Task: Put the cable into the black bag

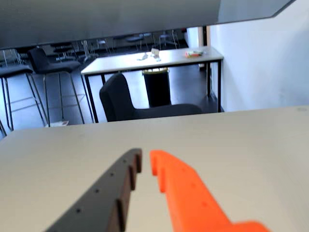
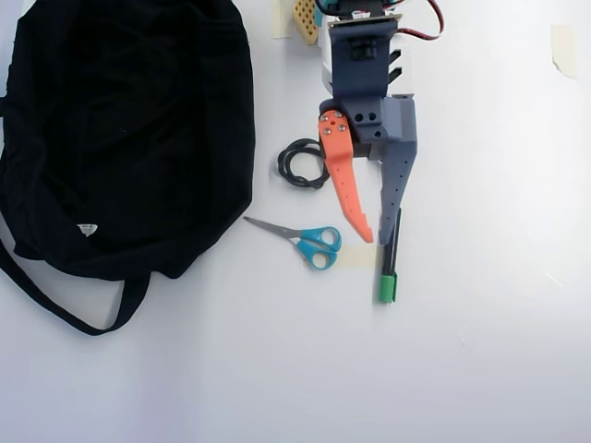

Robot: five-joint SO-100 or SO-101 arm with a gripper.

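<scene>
Cable [image 2: 301, 163] lies coiled on the white table [image 2: 480, 351], just right of the black bag [image 2: 129, 129] in the overhead view and partly tucked under the arm's orange finger [image 2: 346, 189]. Above it the gripper [image 2: 379, 242] hangs with jaws parted a little, gripping nothing. Nearby lie blue-handled scissors [image 2: 309, 242] and a green-capped pen [image 2: 388, 268].

The arm reaches down the overhead view from the top edge; its gripper [image 2: 377, 240] (one orange finger, one grey) stands slightly parted, holding nothing
</scene>
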